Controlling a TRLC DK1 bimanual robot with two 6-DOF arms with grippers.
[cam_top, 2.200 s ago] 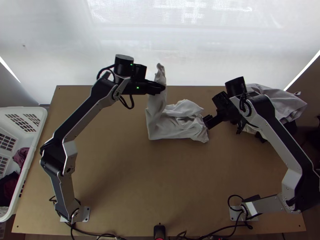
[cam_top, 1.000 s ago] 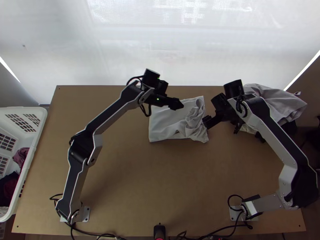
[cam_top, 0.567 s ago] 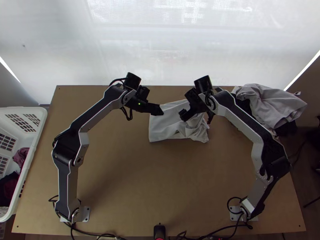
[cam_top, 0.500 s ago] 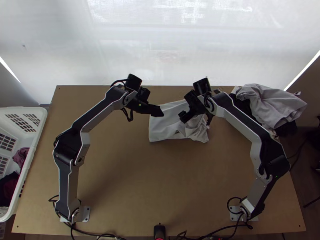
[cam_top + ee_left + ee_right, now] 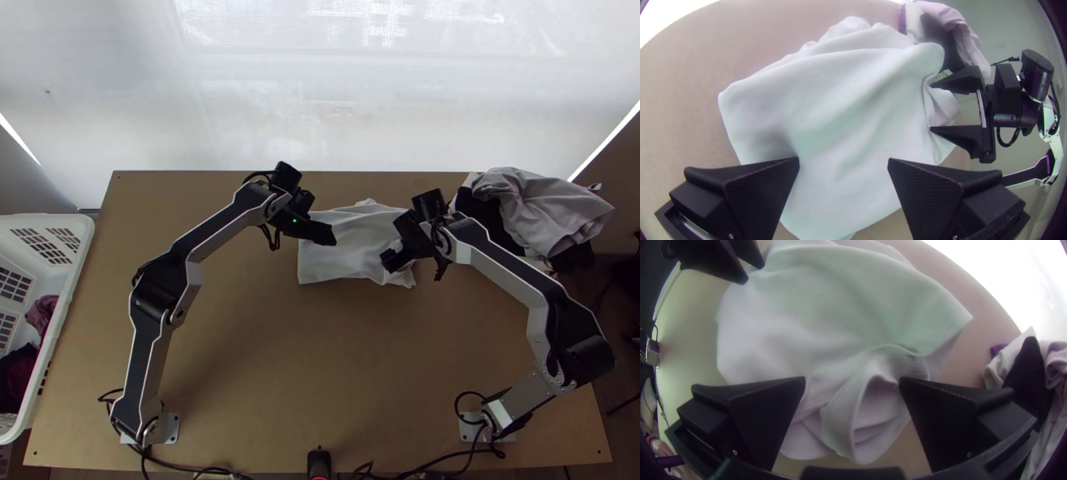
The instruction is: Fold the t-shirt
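White t-shirt [image 5: 360, 236] is lying as a compact, loosely folded patch on the wooden table [image 5: 280, 360], around 12 o'clock from the table's middle as seen from above. Its upper layer is spreading fairly smooth, while a crumpled end [image 5: 873, 413] is bunching at the patch's 3 to 4 o'clock side.

At the shirt's 10 o'clock side, the left gripper [image 5: 843, 161] is hovering with its fingers wide apart, pinching nothing. At 4 o'clock, the right gripper [image 5: 852, 381] is also gaping widely, with rumpled folds showing between its fingers but not clamped. Whether any tips are touching cloth, I cannot tell.

A heap of clothes [image 5: 544, 208] is resting at 2 o'clock; a white basket [image 5: 58, 320] is standing at 9 o'clock.

The step in hand is seemingly tidying the shirt for another fold. Doing it well is calling for opening the crumple before creasing it in: a shallow pinch on the outermost layers, a gentle pull towards 3 o'clock, and light steadying at 9 o'clock. Grabbing too deep is risking dragging the whole bundle askew.
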